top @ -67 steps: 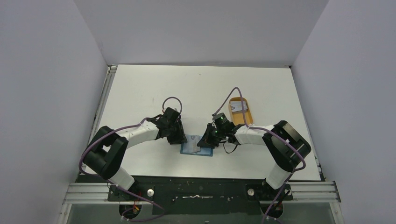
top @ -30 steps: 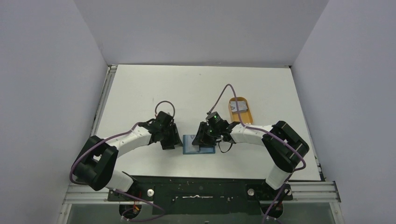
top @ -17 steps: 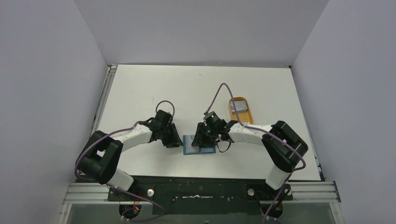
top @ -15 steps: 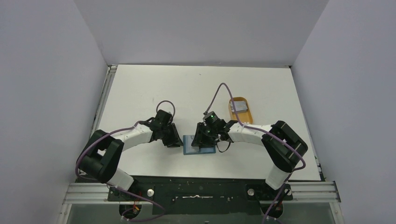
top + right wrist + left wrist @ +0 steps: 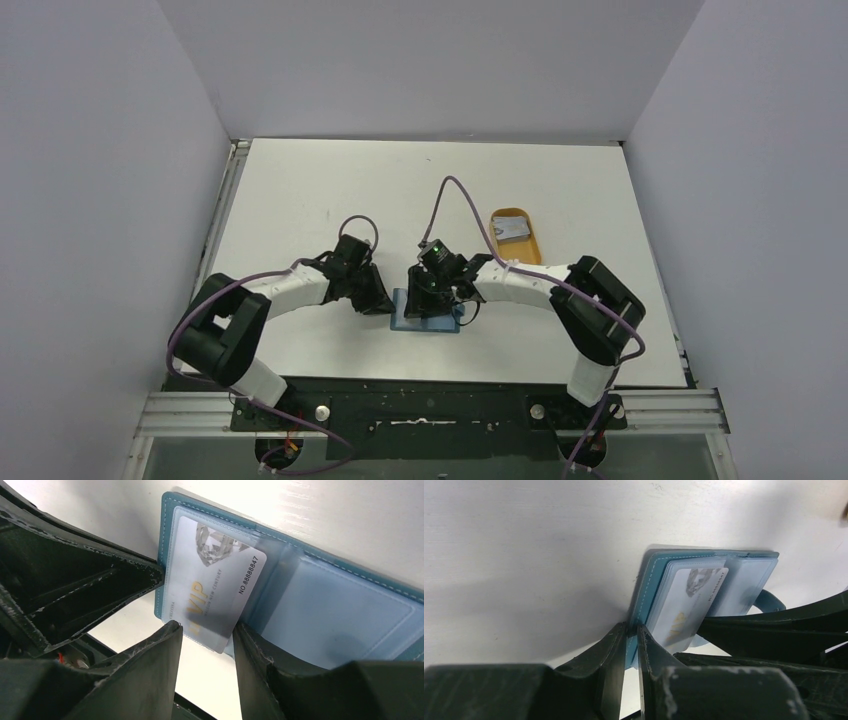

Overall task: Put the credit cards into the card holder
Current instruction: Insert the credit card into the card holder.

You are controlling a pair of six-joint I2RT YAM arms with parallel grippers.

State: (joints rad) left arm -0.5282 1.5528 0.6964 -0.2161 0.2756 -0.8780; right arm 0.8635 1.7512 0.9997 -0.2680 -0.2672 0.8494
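A white table sits between plain grey walls. The left arm lies low, elbow bent, and the left gripper is pinched on the cover edge of the teal card holder, which lies open near the front middle. A credit card sits partly inside its clear sleeve. The right gripper straddles the card's free end, but I can't tell whether it is clamping it. At far right, the contents of the orange tray are too small to make out.
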